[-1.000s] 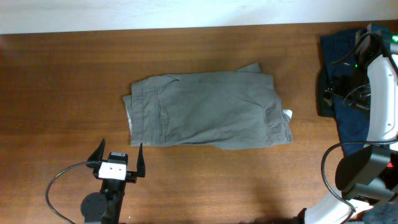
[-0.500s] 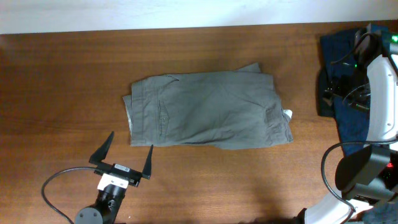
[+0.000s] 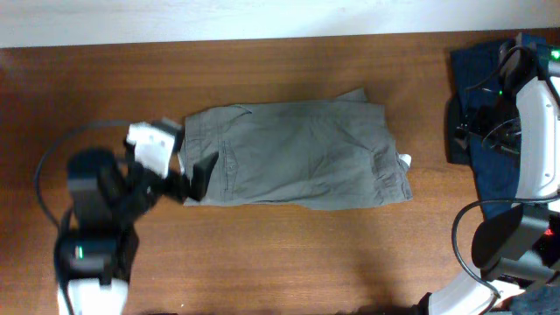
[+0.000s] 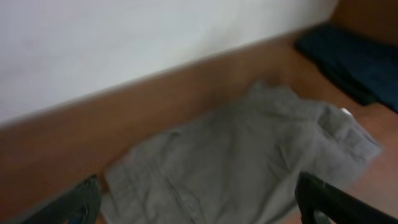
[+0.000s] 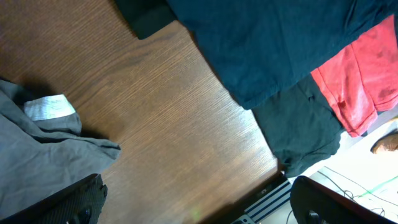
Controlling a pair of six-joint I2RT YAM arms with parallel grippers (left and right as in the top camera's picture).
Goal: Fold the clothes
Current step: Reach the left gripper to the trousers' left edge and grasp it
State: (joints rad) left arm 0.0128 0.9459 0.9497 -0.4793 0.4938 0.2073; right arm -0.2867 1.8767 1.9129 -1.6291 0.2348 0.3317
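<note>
One second has been enough for the left gripper (image 3: 189, 157) to swing, in the overhead view, from the bare near side of the brown wooden table (image 3: 350, 254) to the waistband end of the grey-khaki cotton shorts (image 3: 293, 156). Its spread fingers now sit over the near-left corner of the cloth, one dark finger showing over the fabric, though well clear of it and not pressing down. The shorts themselves lie flat mid-table and have not shifted, with the hem end pointing towards the dark navy garments (image 3: 479, 61) at the right edge. I take this as the approach to a grasp, with the fold itself not yet begun. The left wrist view, also blurred, shows the left gripper (image 4: 198, 180) with its fingers wide at both lower corners, nothing between them. The grey-khaki cotton shorts (image 4: 242, 162) stretch ahead of it along the white wall (image 4: 124, 43). The right wrist view shows the right gripper (image 5: 198, 186) equally wide and empty, hanging over bare wood. The shorts' hem corner (image 5: 43, 162) with its white label (image 5: 46, 107) lies just to one side, navy and red cloth (image 5: 367, 68) to the other.
</note>
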